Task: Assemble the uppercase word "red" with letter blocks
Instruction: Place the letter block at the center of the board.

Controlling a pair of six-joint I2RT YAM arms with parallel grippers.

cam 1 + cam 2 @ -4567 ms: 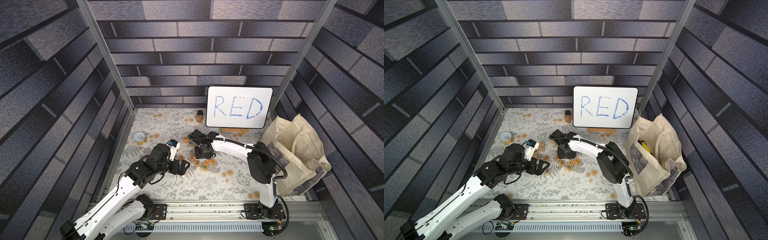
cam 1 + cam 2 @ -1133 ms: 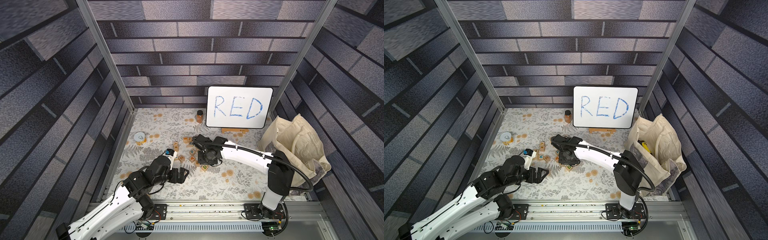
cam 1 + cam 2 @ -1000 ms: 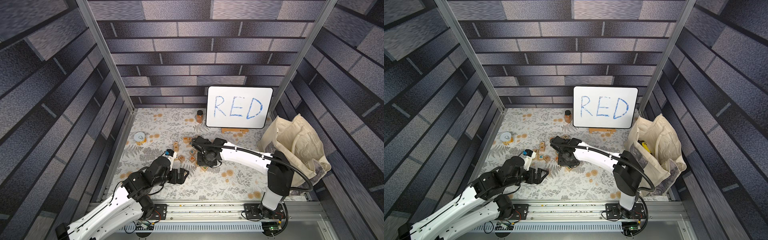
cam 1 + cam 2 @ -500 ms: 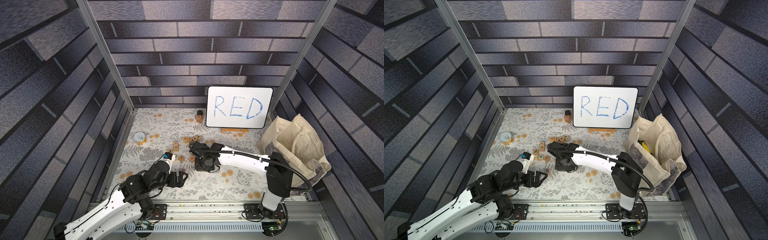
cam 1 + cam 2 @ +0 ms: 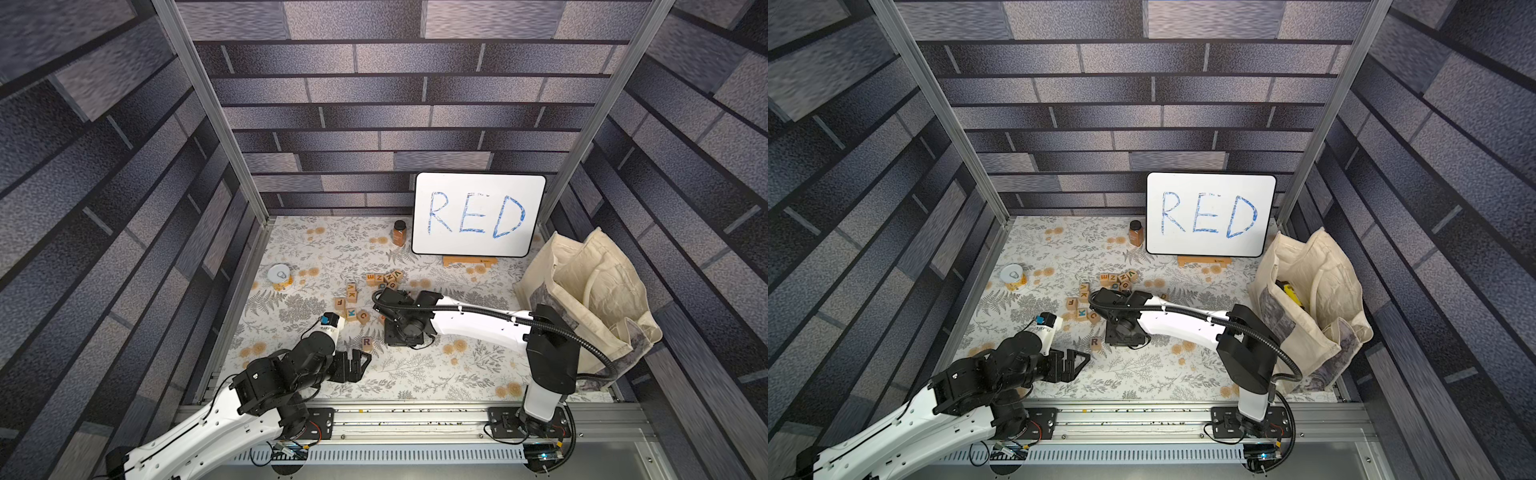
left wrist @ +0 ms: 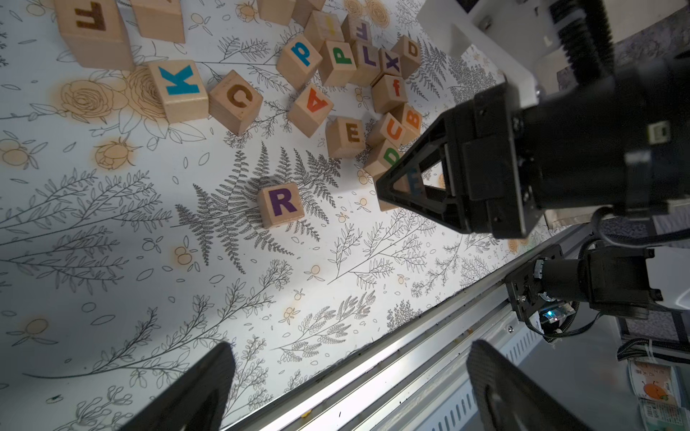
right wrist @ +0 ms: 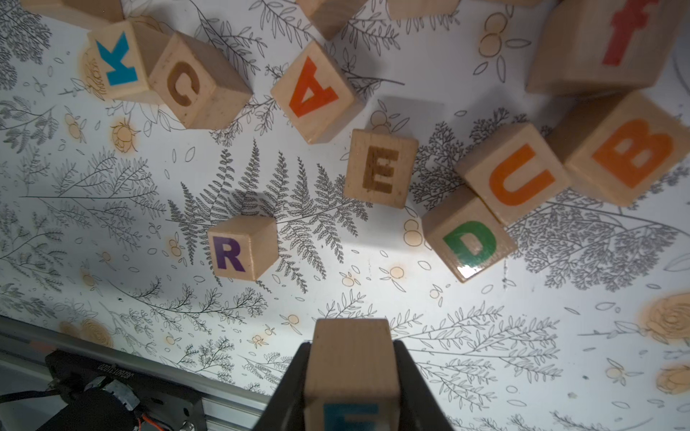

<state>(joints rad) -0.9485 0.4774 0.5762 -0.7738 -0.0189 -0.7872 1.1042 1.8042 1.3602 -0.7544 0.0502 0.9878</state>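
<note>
Bimanual cell with floral table (image 5: 415,374). The right claw (image 7: 351,388) is clamped narrow on the blue E block (image 7: 349,354), one finger on each side face. Its letter is cut by the edge of the right wrist view, and in the left wrist view it shows only through the triangular opening of a finger (image 6: 412,181). In both top views this block is hidden beneath the right wrist, and whether it touches the table cannot be made out. The purple R block (image 5: 366,342) lies alone on the table, letter up, near the held block and on its left, apart from it. The green D block (image 7: 468,242) rests on the table just beyond the held block. It touches the orange U block (image 7: 519,171), which meets the orange B block (image 7: 631,153). The D is hidden under the right arm in both top views. A brown E block (image 7: 381,168) sits between the R and the U, touching neither. The left claw (image 6: 349,349) is spread wide and holds nothing, low above the table's front edge near the R. Its fingers (image 6: 201,392) are cut off by the frame. At the back stands a whiteboard (image 5: 478,214) lettered RED, and at the right side a tote bag (image 5: 590,299).
</note>
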